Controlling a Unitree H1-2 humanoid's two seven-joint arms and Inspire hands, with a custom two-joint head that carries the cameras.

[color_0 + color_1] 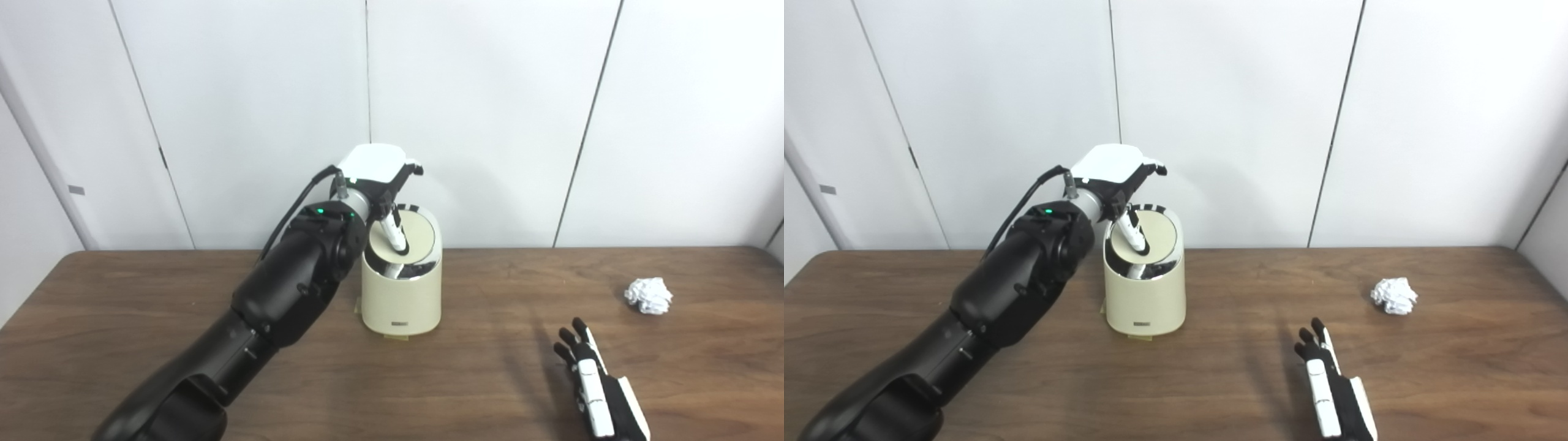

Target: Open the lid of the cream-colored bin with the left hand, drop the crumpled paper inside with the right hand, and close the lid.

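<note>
Wooden counter (490, 367): I'm pressing the bin lid (407, 236) with my left hand (383, 177), grip unclear; crumpled paper (648, 295) is lying far-right of my empty, spread right hand (597, 386).

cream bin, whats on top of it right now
On the cream-colored bin sits its round lid, closed, with a finger of the left hand pressing on it. No gap shows at the front edge, and the inside is hidden.
</note>
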